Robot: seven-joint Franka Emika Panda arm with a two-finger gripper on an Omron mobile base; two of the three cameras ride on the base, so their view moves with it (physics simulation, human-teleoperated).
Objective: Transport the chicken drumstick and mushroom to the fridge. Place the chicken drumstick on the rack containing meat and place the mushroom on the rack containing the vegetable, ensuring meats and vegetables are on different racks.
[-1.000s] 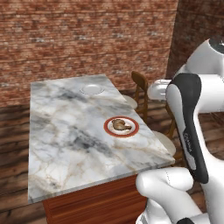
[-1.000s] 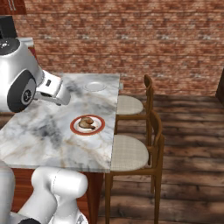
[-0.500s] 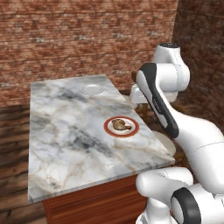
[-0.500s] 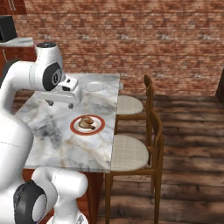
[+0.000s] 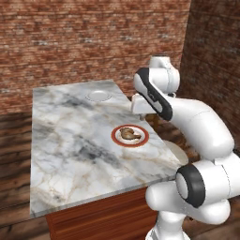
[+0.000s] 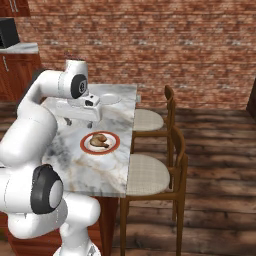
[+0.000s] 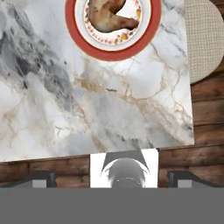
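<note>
The chicken drumstick, golden-brown and lumpy, lies on a red-rimmed plate near the chair side of the marble counter. My gripper hangs above the counter short of the plate, on my base's side of it, pointing down. It is open, its fingertips wide apart with nothing between them. In the hand view the plate sits at the top edge, away from the tips. I cannot make out the mushroom. The fridge is out of view.
A white dish rests at the counter's far end. Two wooden chairs with pale seats stand along the counter's side. Brick walls close the room behind, and a wood floor lies around.
The arm has swung out from close to the base over the counter, and the hand now hangs short of the plate. The plate and drumstick have not moved.
</note>
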